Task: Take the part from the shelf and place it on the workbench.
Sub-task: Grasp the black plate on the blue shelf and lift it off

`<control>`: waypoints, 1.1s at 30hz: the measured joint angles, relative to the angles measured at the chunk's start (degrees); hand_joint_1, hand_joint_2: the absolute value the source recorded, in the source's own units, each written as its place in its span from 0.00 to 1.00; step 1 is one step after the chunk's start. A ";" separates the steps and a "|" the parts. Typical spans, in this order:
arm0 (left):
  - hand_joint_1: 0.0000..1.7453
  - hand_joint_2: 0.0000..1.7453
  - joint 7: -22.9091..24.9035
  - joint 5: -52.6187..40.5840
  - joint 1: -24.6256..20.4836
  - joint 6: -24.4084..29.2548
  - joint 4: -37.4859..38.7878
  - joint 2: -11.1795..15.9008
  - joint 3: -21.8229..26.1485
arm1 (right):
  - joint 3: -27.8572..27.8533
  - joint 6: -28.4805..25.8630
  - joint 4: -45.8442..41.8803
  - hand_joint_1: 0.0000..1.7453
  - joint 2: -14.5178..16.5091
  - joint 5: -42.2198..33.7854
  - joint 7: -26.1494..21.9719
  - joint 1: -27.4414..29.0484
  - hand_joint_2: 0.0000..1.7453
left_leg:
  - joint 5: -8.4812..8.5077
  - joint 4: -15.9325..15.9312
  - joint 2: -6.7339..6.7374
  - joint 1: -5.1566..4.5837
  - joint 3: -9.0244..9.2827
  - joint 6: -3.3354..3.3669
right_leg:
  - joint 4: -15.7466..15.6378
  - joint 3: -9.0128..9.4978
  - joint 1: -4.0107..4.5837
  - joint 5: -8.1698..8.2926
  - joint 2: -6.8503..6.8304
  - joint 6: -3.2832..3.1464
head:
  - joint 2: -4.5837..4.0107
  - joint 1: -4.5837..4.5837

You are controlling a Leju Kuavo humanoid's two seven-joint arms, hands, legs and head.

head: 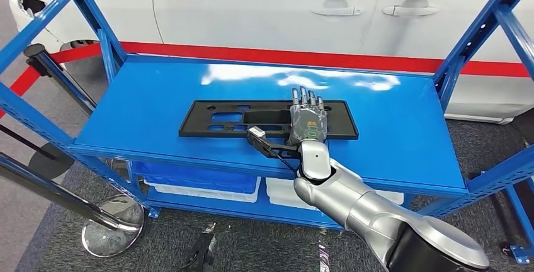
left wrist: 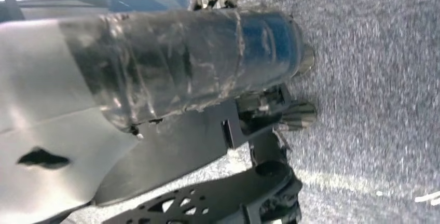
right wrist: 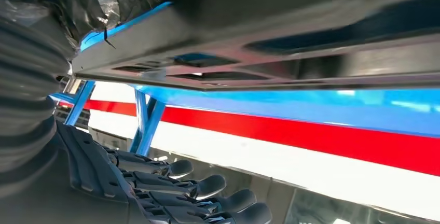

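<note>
Car workshop/showroom floor: blue steel rack (head: 403,127), white car (head: 264,7) behind, red barrier belt (head: 283,56), grey carpet (head: 252,240).

Part (head: 267,119) on shelf (head: 403,140), right hand (head: 307,121) above it.

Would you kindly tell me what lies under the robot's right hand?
The black part on the blue shelf lies under the right hand; the stretch beneath it is hidden.

You see the flat black part (head: 267,119), a long rectangular panel with cut-outs, lying flat mid-shelf (head: 403,140), nearer its front edge.
</note>
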 joint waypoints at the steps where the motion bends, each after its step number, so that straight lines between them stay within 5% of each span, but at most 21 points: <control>1: 0.00 0.00 -0.03 0.00 -0.01 0.02 0.00 -0.02 -0.01 | 0.11 0.14 0.01 0.24 -0.02 0.05 0.05 -0.02 1.00 | -1.56 2.64 0.02 0.13 -1.12 -0.34 | -0.08 0.09 -0.07 0.05 -0.02 -0.18 | 0.00 -0.09; 4: 0.00 0.00 -0.11 0.01 0.06 0.02 0.00 -0.07 -0.06 | 0.51 1.36 0.11 0.99 -0.09 0.14 0.05 0.05 1.00 | -5.23 12.30 0.02 0.42 -5.51 -1.01 | -0.10 0.14 -0.04 0.00 -0.02 -0.42 | 0.00 -0.20; 6: 0.00 0.00 -0.18 0.02 0.10 0.02 0.00 -0.08 -0.10 | 0.73 3.12 0.17 1.00 -0.15 0.12 -0.15 0.11 1.00 | -3.38 11.37 0.02 0.47 -5.27 -1.03 | -0.09 0.23 -0.03 -0.09 0.04 -0.47 | 0.00 -0.20; 9: 0.00 0.00 -0.51 0.13 -0.05 0.03 0.00 -0.09 -0.12 | 0.85 6.10 0.17 1.00 -0.16 -0.14 -1.37 0.11 1.00 | 1.41 0.96 -0.01 0.32 -0.40 -0.43 | -0.14 0.42 0.03 -0.30 0.21 -0.26 | 0.00 -0.18; 14: 0.00 0.00 -0.81 0.29 -0.10 0.18 0.00 -0.11 -0.13 | 0.89 8.73 0.17 0.99 -0.16 -0.73 -3.15 0.36 1.00 | 1.71 -3.23 -0.10 0.04 1.68 0.75 | -0.23 0.24 0.12 -0.54 0.14 0.93 | 0.00 -0.09; 16: 0.00 0.00 -0.89 0.39 -0.17 0.28 0.00 -0.15 -0.14 | 0.89 9.27 0.17 0.98 -0.17 -0.80 -3.73 0.39 1.00 | 1.91 -3.85 -0.02 0.29 2.19 1.45 | 2.85 -1.04 0.12 -2.56 0.01 1.42 | 0.00 -0.03; 18: 0.00 0.00 -0.95 0.53 -0.24 0.35 0.00 -0.20 -0.14 | 0.89 9.62 0.19 0.98 -0.21 -0.82 -4.15 0.67 1.00 | 1.84 -3.94 0.05 0.27 2.38 1.89 | 10.01 -4.43 0.09 -5.90 -0.06 1.61 | 0.00 0.00; 20: 0.00 0.00 -0.96 0.66 -0.18 0.38 0.00 -0.22 -0.14 | 0.89 9.69 0.19 0.98 -0.27 -0.86 -4.47 1.17 1.00 | 1.71 -3.83 0.06 0.26 2.41 2.07 | 15.29 -7.27 -0.02 -7.13 -0.08 1.77 | 0.00 0.00; 22: 0.00 0.00 -0.96 0.69 -0.12 0.40 0.00 -0.26 -0.14 | 0.89 9.66 0.19 0.98 -0.32 -0.90 -4.85 1.37 1.00 | 1.44 -3.49 -0.04 0.32 2.49 2.03 | 12.54 -6.29 -0.22 -4.36 -0.13 1.86 | 0.00 0.01; 25: 0.00 0.00 -1.01 0.50 -0.12 0.34 0.00 -0.33 -0.14 | 0.89 9.29 0.17 0.99 -0.33 -0.79 -5.35 1.35 1.00 | 0.61 -2.30 -0.27 0.14 2.21 1.38 | 2.58 -1.65 -0.42 -0.25 -0.15 1.78 | 0.00 0.00; 29: 0.00 0.00 -2.28 -0.36 0.03 0.17 0.00 -0.34 -0.16 | 0.89 6.89 0.13 1.00 -0.41 0.70 -6.64 1.68 1.00 | 0.42 -1.90 -0.31 0.07 1.87 0.51 | 0.92 -0.92 -0.21 -0.15 -0.03 0.89 | 0.00 -0.07; 32: 0.00 0.00 -4.84 -2.42 -0.07 0.19 -0.03 -0.40 -0.46 | 0.89 2.94 0.13 1.00 -0.84 2.78 -8.37 2.22 1.00 | -2.73 2.92 -0.10 0.31 -0.19 -0.34 | 0.39 -0.57 -0.49 0.16 -0.13 0.11 | 0.00 -0.29; 33: 0.00 0.25 -5.76 -3.17 -0.15 0.21 -0.04 -0.44 -0.72 | 0.89 1.36 0.13 1.00 -1.05 3.48 -9.07 2.50 1.00 | -4.43 6.43 -0.06 0.38 -1.67 -0.59 | 0.33 -0.54 -0.48 0.19 -0.14 0.00 | 0.00 -0.38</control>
